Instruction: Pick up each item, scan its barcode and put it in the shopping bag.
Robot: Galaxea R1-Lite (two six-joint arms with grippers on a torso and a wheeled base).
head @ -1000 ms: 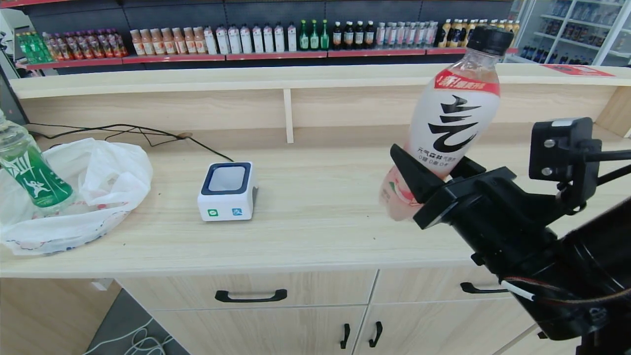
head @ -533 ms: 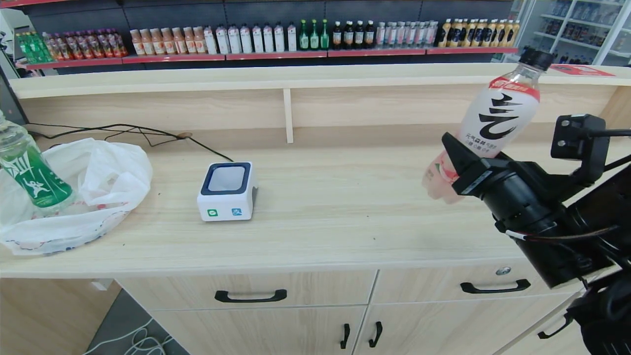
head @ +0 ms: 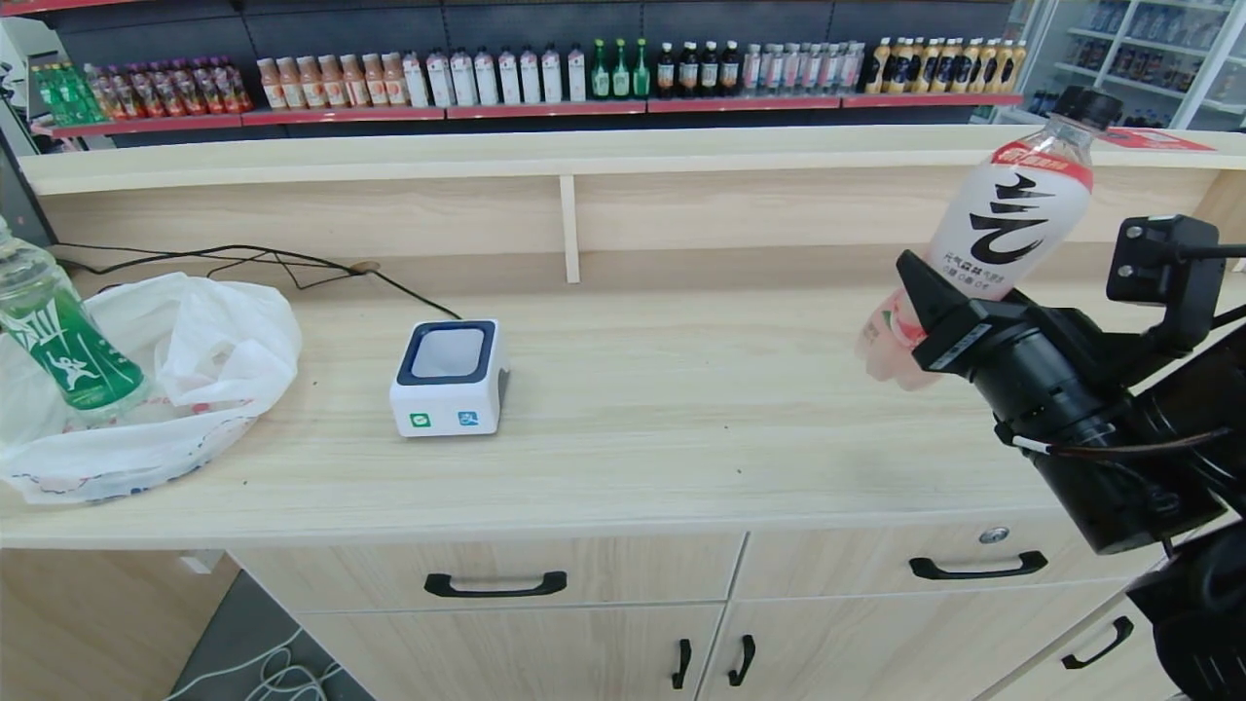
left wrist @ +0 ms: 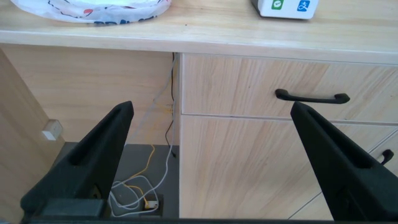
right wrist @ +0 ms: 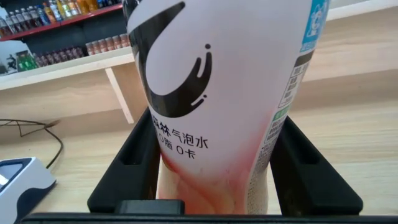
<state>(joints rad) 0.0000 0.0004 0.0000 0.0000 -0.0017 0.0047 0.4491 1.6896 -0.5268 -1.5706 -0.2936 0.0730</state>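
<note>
My right gripper (head: 930, 326) is shut on a pink-and-white drink bottle (head: 993, 229) with a black cap, held tilted above the right end of the counter. In the right wrist view the bottle (right wrist: 217, 106) sits between the black fingers (right wrist: 134, 158). The white barcode scanner (head: 450, 378) stands mid-counter, well left of the bottle. At the far left a white shopping bag (head: 146, 389) lies open with a green-labelled bottle (head: 58, 331) standing in it. My left gripper (left wrist: 211, 155) hangs open a little above counter height, just in front of the counter edge, with nothing between its fingers.
The wooden counter (head: 633, 428) has a raised back ledge (head: 584, 156) and a black cable (head: 243, 258) running to the scanner. Drawers with black handles (head: 494, 584) sit beneath. Shelves of bottles (head: 545, 73) line the wall behind.
My right arm has carried the bottle to the right and farther from the camera, away from the scanner; in the last half second it drifted slightly right and up. The bag and scanner stayed put.
</note>
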